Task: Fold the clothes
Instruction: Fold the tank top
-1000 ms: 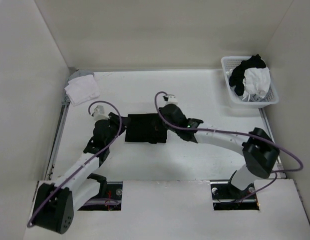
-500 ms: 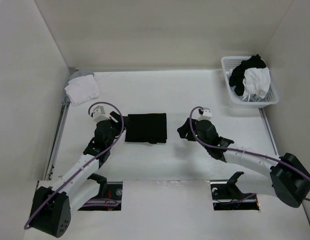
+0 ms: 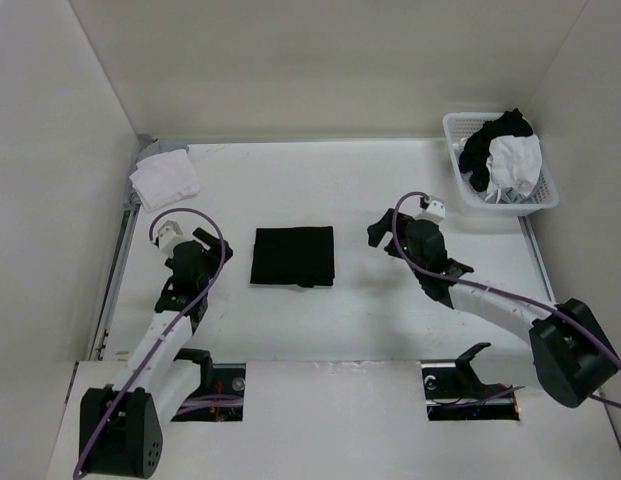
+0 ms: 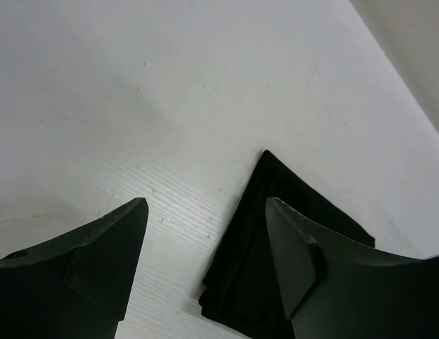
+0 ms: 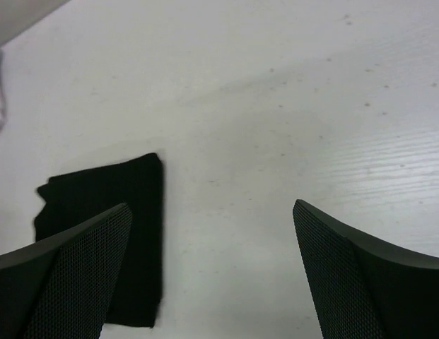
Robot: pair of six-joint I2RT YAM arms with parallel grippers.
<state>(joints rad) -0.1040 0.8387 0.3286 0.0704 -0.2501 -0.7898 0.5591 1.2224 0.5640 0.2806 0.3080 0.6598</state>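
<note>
The left end effector (image 4: 205, 203) has its two dark fingers spread apart with nothing between them, hovering over bare white worktop (image 3: 290, 190). In its wrist view a corner of the black tank top (image 4: 240, 272) lies just beyond the fingertips, partly behind the right-hand finger. The right end effector (image 5: 211, 205) also stands wide apart and empty, and the garment sits at the left of its wrist view.

From above, the tank top (image 3: 293, 256) lies flat at the centre of the frame, between the two arms and touched by neither. It is folded into a compact, roughly square black packet with fairly straight edges; layered edges show along its near side, and a small bump breaks the lower edge.

A folded white and grey cloth pile (image 3: 165, 175) rests at the upper left. A white basket (image 3: 460, 125) with black and white garments stands at the upper right.
</note>
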